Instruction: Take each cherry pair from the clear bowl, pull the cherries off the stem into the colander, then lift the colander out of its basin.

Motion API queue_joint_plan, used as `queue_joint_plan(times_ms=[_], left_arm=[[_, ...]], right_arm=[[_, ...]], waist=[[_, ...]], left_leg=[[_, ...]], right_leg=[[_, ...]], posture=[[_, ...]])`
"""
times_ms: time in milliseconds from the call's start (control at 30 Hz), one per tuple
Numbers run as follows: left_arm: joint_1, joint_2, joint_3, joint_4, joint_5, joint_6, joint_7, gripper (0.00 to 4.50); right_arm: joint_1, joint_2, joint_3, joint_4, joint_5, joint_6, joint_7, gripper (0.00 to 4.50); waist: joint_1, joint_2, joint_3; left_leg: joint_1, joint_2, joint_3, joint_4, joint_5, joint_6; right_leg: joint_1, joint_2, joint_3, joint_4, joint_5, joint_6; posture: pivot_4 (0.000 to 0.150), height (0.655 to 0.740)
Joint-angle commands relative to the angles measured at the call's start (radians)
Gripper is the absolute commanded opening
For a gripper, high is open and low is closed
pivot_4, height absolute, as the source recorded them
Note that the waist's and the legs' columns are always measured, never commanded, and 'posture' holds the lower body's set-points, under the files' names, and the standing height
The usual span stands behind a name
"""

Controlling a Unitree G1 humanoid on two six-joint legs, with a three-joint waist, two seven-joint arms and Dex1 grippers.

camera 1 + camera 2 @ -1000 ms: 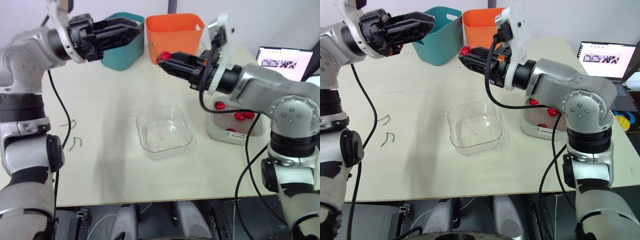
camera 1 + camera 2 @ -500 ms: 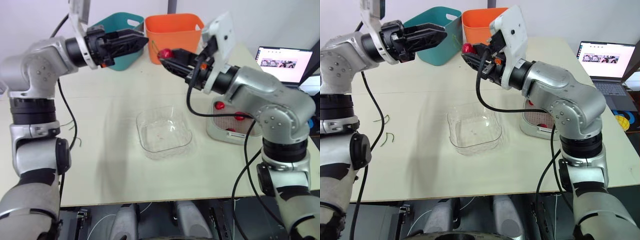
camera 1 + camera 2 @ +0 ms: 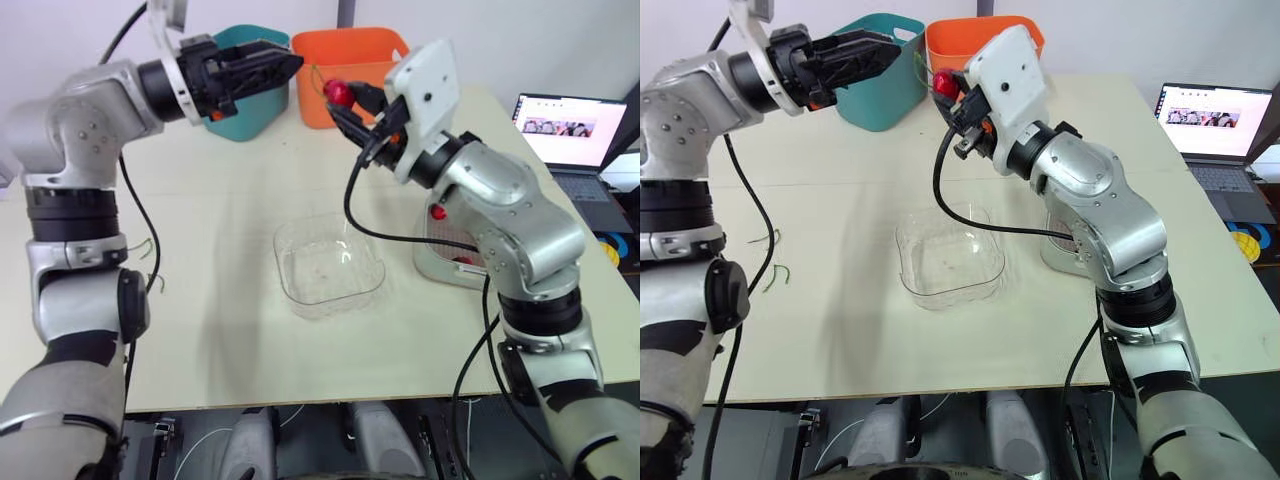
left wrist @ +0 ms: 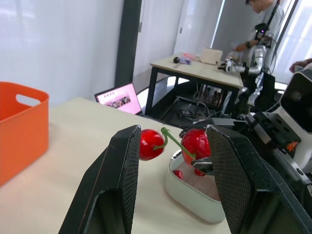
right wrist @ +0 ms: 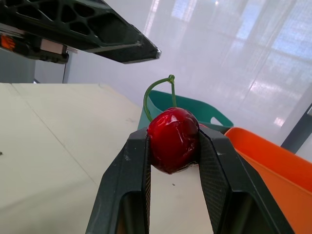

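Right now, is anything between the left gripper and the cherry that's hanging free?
Nothing visible. The open left gripper faces the free cherry across bare air. The other cherry is clamped in the right gripper, and the green stem joins the two.

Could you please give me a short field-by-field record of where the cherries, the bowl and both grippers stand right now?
right gripper: shut on one cherry of a pair, raised in front of the orange bin
left gripper: fingers open, aimed at the free cherry, not touching it
clear bowl: empty, mid-table
colander: seated in its basin, loose cherries inside
bare stems: on the table, on the robot's left
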Motion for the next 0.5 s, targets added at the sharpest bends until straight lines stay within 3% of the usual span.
queue_joint_plan(times_ms=[33,133,300,500], left_arm=[[-0.030,-0.022,0.017,-0.024,-0.016,0.004,0.026,2.26],[-0.022,-0.038,0.015,-0.028,-0.028,0.026,0.029,2.84],[-0.040,-0.050,0.034,-0.015,-0.031,0.040,0.073,4.48],[-0.058,-0.071,0.039,0.008,-0.038,0.063,0.120,4.48]], right_arm=[[-0.007,0.014,-0.015,-0.028,-0.031,-0.028,0.015,1.08],[-0.006,0.024,-0.018,-0.027,-0.052,-0.033,0.022,1.08],[-0.001,0.029,-0.017,-0.033,-0.083,-0.038,0.032,1.08],[0.004,0.035,-0.014,-0.031,-0.114,-0.050,0.046,1.08]], waist=[[0.000,0.000,0.000],[-0.002,0.000,0.000],[-0.002,0.000,0.000],[-0.001,0.000,0.000]], left_leg=[[0.000,0.000,0.000,0.000,0.000,0.000],[0.000,0.000,0.000,0.000,0.000,0.000],[0.001,0.000,0.000,0.000,0.000,0.000],[0.000,0.000,0.000,0.000,0.000,0.000]], right_leg=[[0.000,0.000,0.000,0.000,0.000,0.000],[0.000,0.000,0.000,0.000,0.002,-0.003],[0.000,0.000,0.000,0.001,0.002,-0.003],[0.000,0.000,0.000,0.000,0.002,-0.003]], posture=[[0.150,0.7400],[0.150,0.7400],[0.150,0.7400],[0.150,0.7400]])
